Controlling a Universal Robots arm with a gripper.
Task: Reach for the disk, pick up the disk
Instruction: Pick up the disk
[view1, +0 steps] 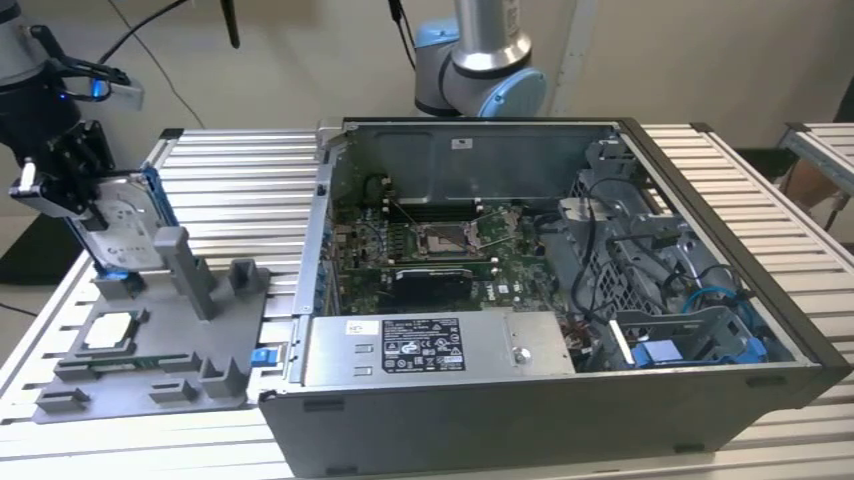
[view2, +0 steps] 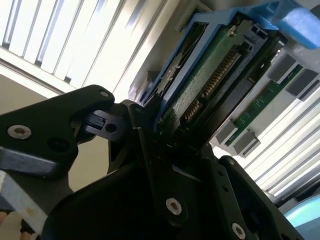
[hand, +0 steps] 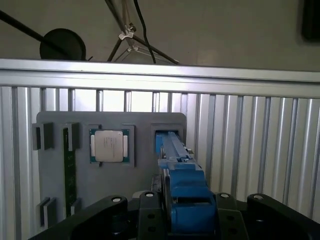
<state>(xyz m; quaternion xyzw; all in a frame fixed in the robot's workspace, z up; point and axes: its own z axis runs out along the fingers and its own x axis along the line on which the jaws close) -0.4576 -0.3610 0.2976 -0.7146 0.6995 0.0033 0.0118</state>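
Slatted metal table (view1: 240, 160) is carrying an open case (view1: 534, 420) on the exterior view's right and a gray tray (view1: 147, 360) on the exterior view's left. The disk (view1: 123, 222) is standing on edge at the tray's far left corner, its lower end sitting in a slot (hand: 161, 137).

You're working the pick-up. The gripper (hand: 186, 197) is sitting on the disk's upper end. In both wrist views the fingers (view2: 145, 145) are flanking the blue frame and pressing on it, so I'm reading the hand as narrow and clamped on the disk, green board side facing one finger.

To do this well:
- Be pulling straight along the slot's axis and keeping the disk upright. Any tilt is likely binding the frame in the slot.
- Be keeping pressure on the blue frame, not the bare board.
- Be watching the tall gray post (view1: 180, 270) just beside the disk.
- Be staying off the chip (hand: 111, 145) and memory stick (hand: 70, 175), both lying in the tray near the slot.
- Be going slow. A thin edge grip is probably slipping if jerked.
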